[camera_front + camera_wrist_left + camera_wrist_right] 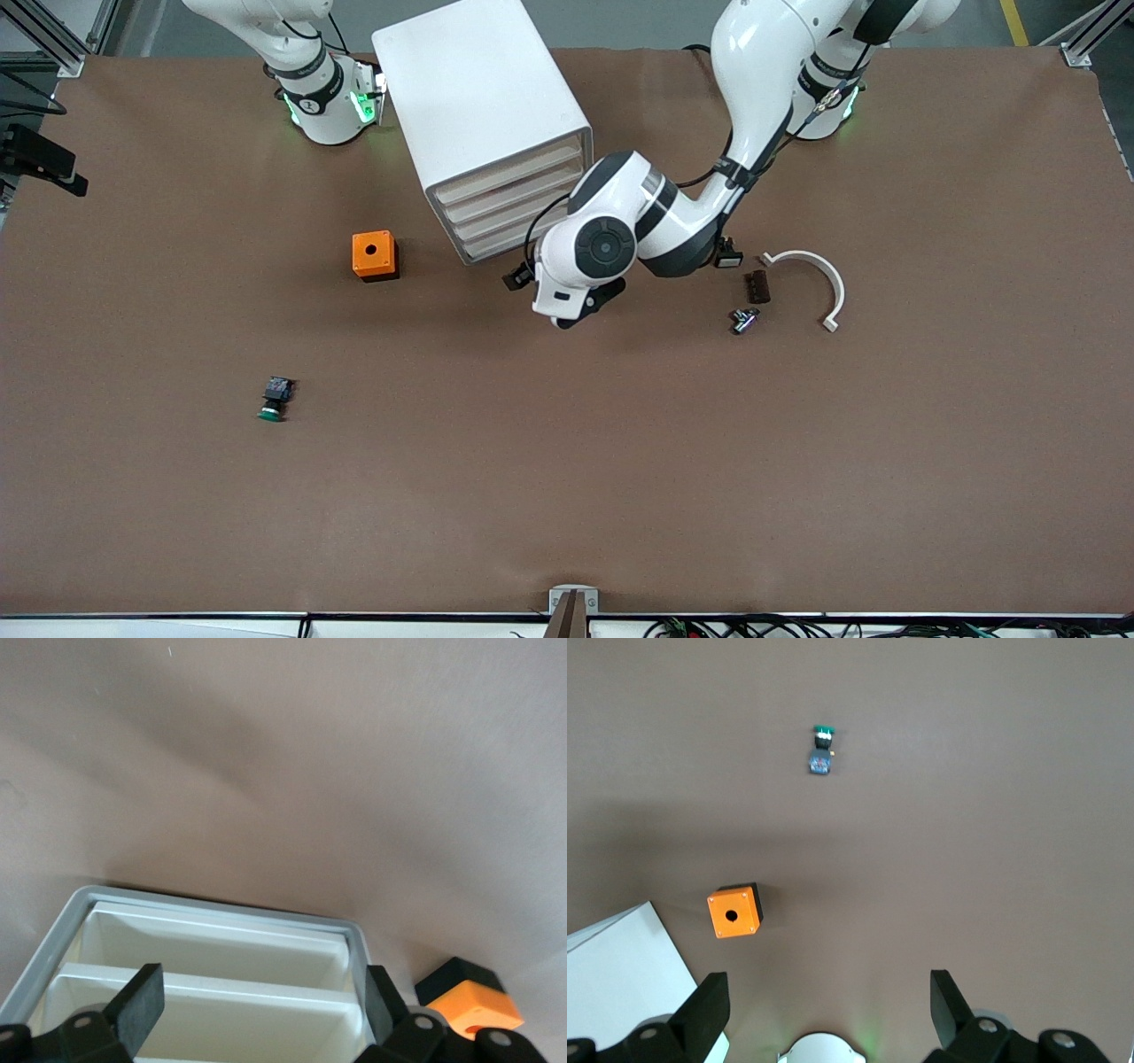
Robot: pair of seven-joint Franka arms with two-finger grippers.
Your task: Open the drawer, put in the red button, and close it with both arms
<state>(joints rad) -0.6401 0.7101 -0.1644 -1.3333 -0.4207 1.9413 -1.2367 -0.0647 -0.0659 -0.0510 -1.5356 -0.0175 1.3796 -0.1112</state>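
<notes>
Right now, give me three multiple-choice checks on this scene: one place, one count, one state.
1. The green button lies, against the orange box: A nearer the front camera; B on it; C touching it.
2. Drawers in the cabinet: A two; B four; C six.
3. The left tool, in front of the drawers, is: A open; B shut on a button; C shut on the box.
Key: A, lower in the front view; B, four cream fronts stacked; A, jaws stand apart, nothing between. The right tool waits open near its base.
</notes>
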